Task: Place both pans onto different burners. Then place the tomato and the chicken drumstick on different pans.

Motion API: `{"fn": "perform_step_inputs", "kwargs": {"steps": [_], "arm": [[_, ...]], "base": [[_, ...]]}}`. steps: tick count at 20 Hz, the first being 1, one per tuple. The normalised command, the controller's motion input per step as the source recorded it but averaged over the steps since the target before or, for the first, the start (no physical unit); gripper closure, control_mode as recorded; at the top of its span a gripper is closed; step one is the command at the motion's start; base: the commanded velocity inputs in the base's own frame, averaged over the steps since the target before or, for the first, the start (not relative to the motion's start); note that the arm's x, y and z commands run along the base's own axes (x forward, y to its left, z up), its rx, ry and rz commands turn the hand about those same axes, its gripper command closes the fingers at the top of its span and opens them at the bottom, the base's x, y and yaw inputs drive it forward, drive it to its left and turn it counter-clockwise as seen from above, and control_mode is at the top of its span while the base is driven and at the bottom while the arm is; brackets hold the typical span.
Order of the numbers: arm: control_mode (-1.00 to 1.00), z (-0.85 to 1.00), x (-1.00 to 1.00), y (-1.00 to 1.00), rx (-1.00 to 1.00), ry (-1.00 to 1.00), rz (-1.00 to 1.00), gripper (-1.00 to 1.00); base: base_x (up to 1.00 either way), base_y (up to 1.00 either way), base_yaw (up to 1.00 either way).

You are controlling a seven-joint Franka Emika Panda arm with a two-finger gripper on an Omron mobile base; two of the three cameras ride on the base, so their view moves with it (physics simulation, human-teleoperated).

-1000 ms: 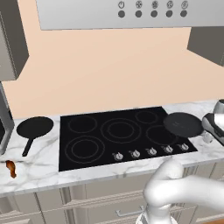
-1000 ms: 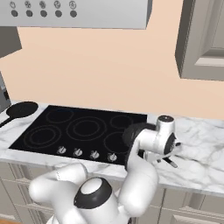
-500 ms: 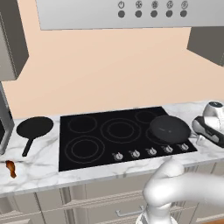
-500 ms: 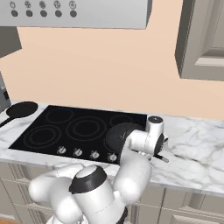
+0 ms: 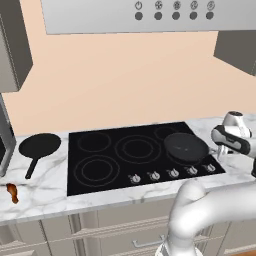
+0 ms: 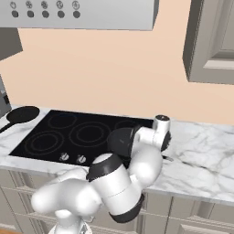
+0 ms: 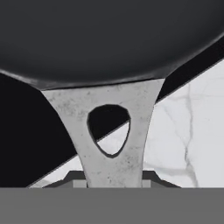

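The marble countertop [image 5: 45, 200] runs along the peach wall, with a range hood [image 5: 150, 15] mounted above. Set into the counter is the glossy black glass cooktop [image 5: 145, 157], carrying ring-marked burners [image 5: 136, 149] and a row of small silver knobs [image 5: 172, 173] along its front edge.

The white arm [image 5: 210, 205] rises from the lower right of the left base view and reaches to the right end of the cooktop. In the right base view its bulk covers much of the cooktop's right side.

Pan one [image 5: 186, 146] sits over the right-hand burner area, near the front right corner of the glass; whether its base rests on the glass cannot be told. Its handle points right, toward the gripper [image 5: 220, 148]. In the hand view the pan's dark bowl spans the top, and its grey handle bracket [image 7: 114, 131], pierced by a teardrop hole, runs down between the finger tips [image 7: 151, 177]. The jaws are nearly closed and clamp this handle.

Pan two [image 5: 39, 146] lies on the marble to the left of the cooktop, off the glass, with its long handle angled toward the front edge of the counter.

The chicken drumstick [image 5: 12, 193] lies on the marble at the far left, near the front edge, apart from pan two.
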Motion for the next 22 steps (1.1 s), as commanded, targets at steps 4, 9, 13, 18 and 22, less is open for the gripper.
{"fn": "perform_step_inputs", "kwargs": {"steps": [4,9,13,18,22], "arm": [[-1.00,-0.10,0.48,0.09,0.01,0.11,0.06,1.00],[-1.00,-0.29,0.10,0.01,0.00,0.01,0.03,1.00],[-1.00,-0.36,0.01,0.00,0.00,0.00,0.01,1.00],[-1.00,-0.07,0.00,0.00,0.00,0.00,0.00,1.00],[-1.00,0.00,0.00,0.00,0.00,0.00,0.00,-1.00]], "base": [[0.00,0.00,0.00],[0.00,0.00,0.00],[0.00,0.00,0.00],[0.00,0.00,0.00],[0.00,0.00,0.00]]}}
